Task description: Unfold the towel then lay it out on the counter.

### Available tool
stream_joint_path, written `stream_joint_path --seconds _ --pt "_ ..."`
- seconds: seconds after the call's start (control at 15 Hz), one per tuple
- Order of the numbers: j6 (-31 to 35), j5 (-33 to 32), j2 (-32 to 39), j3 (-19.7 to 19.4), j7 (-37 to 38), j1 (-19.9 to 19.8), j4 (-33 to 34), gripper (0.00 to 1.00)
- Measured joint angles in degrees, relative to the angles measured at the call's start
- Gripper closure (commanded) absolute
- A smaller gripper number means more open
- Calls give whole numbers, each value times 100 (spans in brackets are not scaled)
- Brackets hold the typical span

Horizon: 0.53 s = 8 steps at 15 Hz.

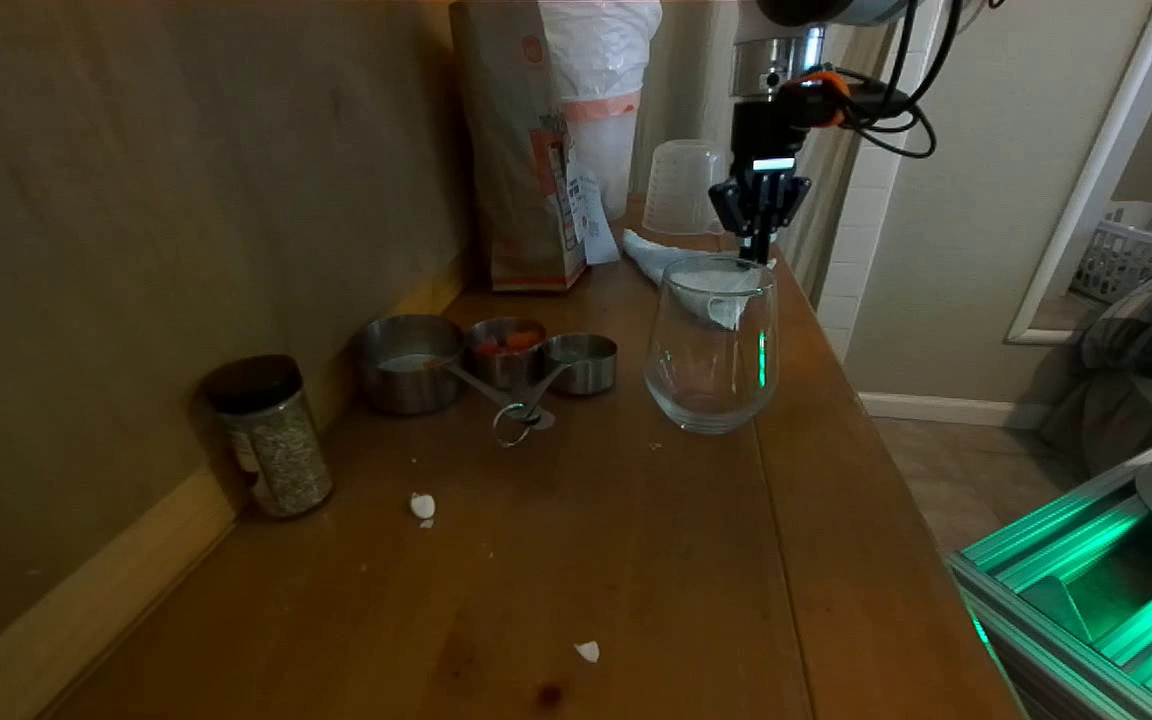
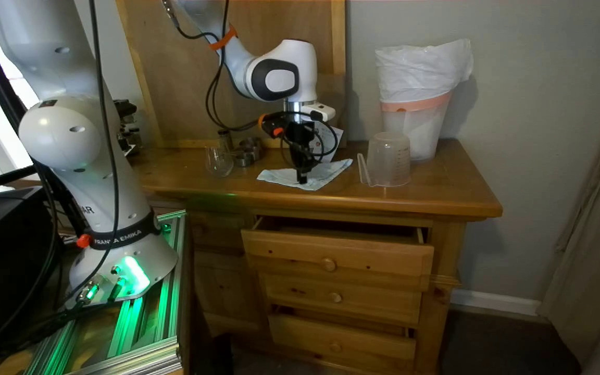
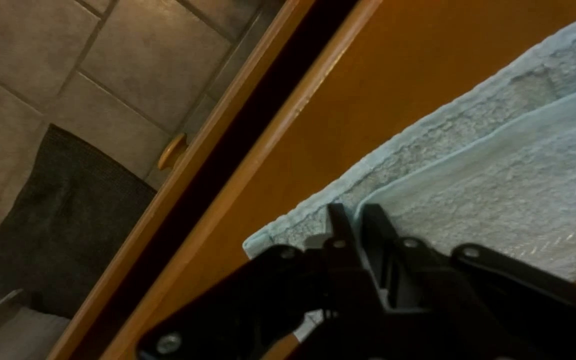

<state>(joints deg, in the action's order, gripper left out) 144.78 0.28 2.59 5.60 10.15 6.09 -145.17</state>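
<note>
1. Fingers [image 3: 339,223] pinched close together on the towel [image 3: 508,195]: in the wrist view, the pale hem of the upper layer ran in between them. Whether they nipped the layer beneath, you could not tell.
2. Towel lay on the counter [image 2: 446,188] between the glass [image 2: 219,162] and the jug [image 2: 391,161], apart from the glass, near the jug. Not yet unfolded: a strip of the lower layer showed beyond the upper hem, toward the counter's front edge.
3. Step in hand, as judged: peeling the top layer back. It asked you for a gentle lift first, just enough to check that only one layer rose; both rising would have meant a fresh pinch.
4. Next, likely, a low, slow sweep across the fold. Thin cloth would follow that better than a high tug, which might have dragged the whole towel.
5. Front edge ran near, and a drawer [image 2: 352,255] below it stood pulled out. If your sweep went that way, you needed to keep the flap from hanging over.
6. Pose: the gripper [image 2: 302,180] pointed straight down in both exterior views, its tips at cloth level. Contact with the counter you could not make out. The arm [image 2: 305,67] reached over, its last stretch upright above the towel.
</note>
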Motion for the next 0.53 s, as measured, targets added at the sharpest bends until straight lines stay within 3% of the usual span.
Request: stream_joint_path --seconds 0.13,0.27,0.33,0.4,0.53 --pt "14 0 0 0 0 0 0 93" --pt "31 0 0 0 0 0 2 79" --pt "37 0 0 0 0 0 4 79" --pt "48 0 0 0 0 0 6 89" --pt "72 0 0 0 0 0 13 94"
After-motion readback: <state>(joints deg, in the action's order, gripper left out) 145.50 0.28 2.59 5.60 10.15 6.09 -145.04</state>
